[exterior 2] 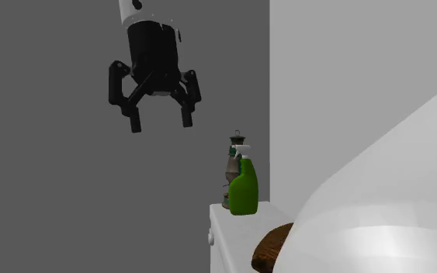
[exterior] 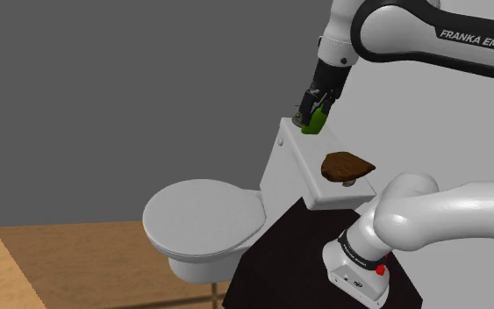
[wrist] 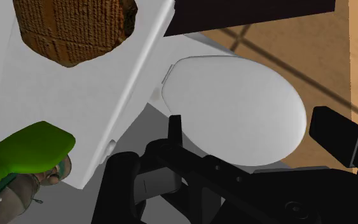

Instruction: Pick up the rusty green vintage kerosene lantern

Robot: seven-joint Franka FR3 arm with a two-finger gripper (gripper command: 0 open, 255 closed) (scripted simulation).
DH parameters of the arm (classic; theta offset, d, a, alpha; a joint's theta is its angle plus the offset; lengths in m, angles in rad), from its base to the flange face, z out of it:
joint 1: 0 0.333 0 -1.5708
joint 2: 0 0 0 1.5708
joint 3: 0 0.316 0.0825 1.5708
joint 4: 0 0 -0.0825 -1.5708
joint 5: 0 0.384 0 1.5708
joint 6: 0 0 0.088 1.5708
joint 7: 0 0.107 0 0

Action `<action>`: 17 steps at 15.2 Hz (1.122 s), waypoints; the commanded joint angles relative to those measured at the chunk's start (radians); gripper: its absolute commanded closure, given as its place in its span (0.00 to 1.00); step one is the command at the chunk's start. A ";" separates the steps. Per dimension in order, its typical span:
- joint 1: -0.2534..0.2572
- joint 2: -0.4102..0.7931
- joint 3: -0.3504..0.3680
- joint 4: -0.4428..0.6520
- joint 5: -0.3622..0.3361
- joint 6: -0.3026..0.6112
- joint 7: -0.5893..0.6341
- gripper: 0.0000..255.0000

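Nearest in the shoulder view, the dark stand (exterior: 273, 253) is seen beside a white toilet (exterior: 203, 215) on a wooden floor (exterior: 8, 272). On the tank lid (exterior: 304, 162) a brown block (exterior: 346, 165) is set near, and a green bottle (exterior: 319, 121) at the far end, with a grey wall (exterior: 104, 88) behind. In the second exterior view the lantern (exterior 2: 233, 164) is found upright just behind the bottle. The gripper (exterior 2: 161, 122) is held in the air above that far end, fingers apart, nothing clasped.

Lantern (exterior 2: 233, 164): dull green, rust-brown patches. Spray bottle (exterior 2: 244, 192): bright green. Toilet (exterior: 203, 215): plain white. Lump (exterior: 346, 165): brown, fine ridged pattern. Gripper (exterior 2: 161, 124): all black. Floor (exterior: 25, 263): tan wood planks. Wall (exterior: 104, 88): grey.
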 commanded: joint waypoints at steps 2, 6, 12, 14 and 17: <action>-0.010 0.012 -0.019 0.004 -0.015 0.014 -0.018 0.00; -0.049 0.070 -0.093 0.031 -0.071 0.069 -0.088 0.00; -0.097 0.184 -0.200 0.104 -0.132 0.152 -0.189 0.00; -0.110 0.227 -0.235 0.136 -0.145 0.178 -0.222 0.00; -0.127 0.298 -0.287 0.192 -0.155 0.214 -0.274 0.00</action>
